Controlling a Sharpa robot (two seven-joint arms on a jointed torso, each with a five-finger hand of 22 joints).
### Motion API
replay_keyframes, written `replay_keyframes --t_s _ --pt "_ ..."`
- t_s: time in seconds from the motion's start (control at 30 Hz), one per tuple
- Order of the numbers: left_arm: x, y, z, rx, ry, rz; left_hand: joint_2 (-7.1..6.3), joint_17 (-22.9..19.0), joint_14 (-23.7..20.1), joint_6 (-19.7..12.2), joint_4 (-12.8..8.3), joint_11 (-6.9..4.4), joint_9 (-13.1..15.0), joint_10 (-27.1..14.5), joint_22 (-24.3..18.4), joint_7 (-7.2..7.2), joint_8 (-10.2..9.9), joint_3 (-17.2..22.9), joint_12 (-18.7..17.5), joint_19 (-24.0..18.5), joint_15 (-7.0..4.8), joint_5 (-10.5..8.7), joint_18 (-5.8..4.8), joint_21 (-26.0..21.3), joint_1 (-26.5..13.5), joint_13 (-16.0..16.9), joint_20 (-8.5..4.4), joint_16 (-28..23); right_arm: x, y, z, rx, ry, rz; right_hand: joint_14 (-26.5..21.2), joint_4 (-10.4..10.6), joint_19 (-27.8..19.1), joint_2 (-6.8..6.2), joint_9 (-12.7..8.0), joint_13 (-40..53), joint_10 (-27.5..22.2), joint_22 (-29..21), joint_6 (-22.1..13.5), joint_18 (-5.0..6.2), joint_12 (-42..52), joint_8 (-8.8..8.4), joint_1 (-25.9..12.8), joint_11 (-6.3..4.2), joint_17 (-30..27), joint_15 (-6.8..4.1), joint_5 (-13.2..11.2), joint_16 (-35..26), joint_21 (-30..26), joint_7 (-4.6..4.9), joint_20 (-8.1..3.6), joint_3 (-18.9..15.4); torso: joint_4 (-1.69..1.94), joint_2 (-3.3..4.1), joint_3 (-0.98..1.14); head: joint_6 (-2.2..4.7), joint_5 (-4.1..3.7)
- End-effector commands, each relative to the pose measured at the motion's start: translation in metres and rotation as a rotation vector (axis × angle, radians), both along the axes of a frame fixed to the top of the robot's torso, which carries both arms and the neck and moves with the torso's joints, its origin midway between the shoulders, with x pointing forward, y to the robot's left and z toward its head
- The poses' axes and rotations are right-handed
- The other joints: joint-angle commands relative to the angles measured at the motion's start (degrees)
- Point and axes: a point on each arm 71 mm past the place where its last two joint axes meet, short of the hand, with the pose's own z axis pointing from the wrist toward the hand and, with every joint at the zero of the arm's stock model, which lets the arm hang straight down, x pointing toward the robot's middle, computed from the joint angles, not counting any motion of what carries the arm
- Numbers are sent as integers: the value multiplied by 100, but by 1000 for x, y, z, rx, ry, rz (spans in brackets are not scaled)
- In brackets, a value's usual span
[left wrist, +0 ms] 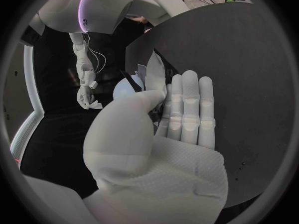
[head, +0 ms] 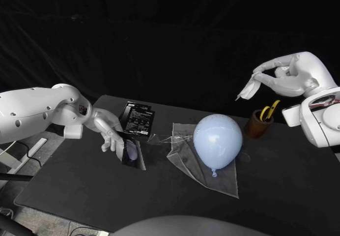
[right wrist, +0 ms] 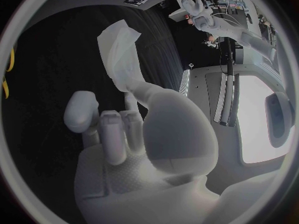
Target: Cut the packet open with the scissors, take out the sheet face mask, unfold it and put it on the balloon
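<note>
R hand (head: 287, 73) up over table (head: 85, 187) far-right corner, fingers pinched on folded mask (head: 248, 90), long axis hanging down | L hand (head: 106, 132) at packet (head: 133, 151), fingers together, grip unclear | balloon (head: 217, 140) knot twd near edge

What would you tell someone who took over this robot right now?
Left hand: well above the table, fingers straight, beside the black packet and a smaller dark piece; I cannot tell whether it grips anything.
Right hand: raised, pinching the folded white mask.
The balloon lies on a grey cloth mid-table; the scissors stand in a brown cup.
Done, it seems: cutting, mask taken out.
Left: unfold the mask and lay it on the balloon.
</note>
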Motion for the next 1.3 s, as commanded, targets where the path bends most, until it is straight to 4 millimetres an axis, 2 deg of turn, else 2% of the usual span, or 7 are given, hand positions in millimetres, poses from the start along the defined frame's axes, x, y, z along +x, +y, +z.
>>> replay_keyframes --t_s 0.03,0.27,0.33,0.53,0.9,1.07,1.3 --pt "-3 4 -5 118 51 -78 -51 15 -69 12 -29 6 -2 2 -22 -4 -67 -97 -100 -10 8 -29 81 -50 176 -39 42 -58 1 3 -2 -13 9 20 697 -4 6 34 100 1510 642 565 38 -5 21 14 5 -80 1510 -145 29 20 2 -5 -44 25 2 4 12 -21 4" --pt "-2 13 -13 233 69 -75 -315 17 -250 -175 -158 133 -44 -322 -48 116 -295 -503 -477 -137 112 -23 52 -119 443 -203 96 -159 2 4 -6 -17 23 24 697 -8 3 34 105 1510 642 564 35 -4 21 18 3 -79 1510 -145 29 20 -5 -4 -47 26 -8 -7 10 -18 8" --pt "-1 19 -14 263 66 -59 -460 23 -437 -780 -95 262 -224 -668 -89 269 -714 -634 -666 -241 216 2 44 -206 447 -293 165 -175 2 4 -7 -18 26 25 697 -8 3 34 105 1510 642 564 35 -4 21 18 3 -79 1510 -145 29 20 -5 -4 -47 26 -7 -8 9 -11 13" --pt "5 41 -12 341 24 10 -620 18 -753 -1391 -74 507 -298 -1322 -163 449 -805 -858 -829 -357 415 20 54 -345 576 -427 279 -125 2 4 -8 -19 31 25 697 -8 3 34 105 1510 642 564 35 -4 21 18 3 -79 1510 -145 29 20 -5 -4 -47 26 3 -4 5 11 1" --pt "18 51 -4 353 -119 66 -738 -264 -973 -2365 238 656 -161 -2387 -377 581 -29 -1736 -579 -298 536 57 79 -643 851 -614 379 135 3 5 -11 -24 42 26 697 -16 -1 36 116 1510 642 563 26 -4 21 25 -2 -78 1510 -144 29 20 -14 -3 -51 29 6 5 1 -1 0" --pt "20 52 -2 362 -149 73 -430 -630 -1063 -3011 819 699 -201 -3074 -506 606 664 -3092 -93 -197 564 84 80 -799 1637 -683 387 342 3 5 -13 -31 55 32 697 -18 -4 36 118 1510 642 561 24 -3 21 27 -2 -78 1510 -144 29 20 -22 -3 -52 29 -2 -2 13 1 -16" --pt "25 60 3 351 -221 97 -231 -787 -1015 -3126 818 709 -269 -3276 -498 683 977 -3357 222 -138 562 99 84 -764 2011 -671 365 526 3 7 -18 -57 89 54 697 -19 -5 36 119 1510 642 561 24 -2 21 28 -2 -78 1510 -144 29 20 -23 -3 -52 30 0 -7 12 52 -55"
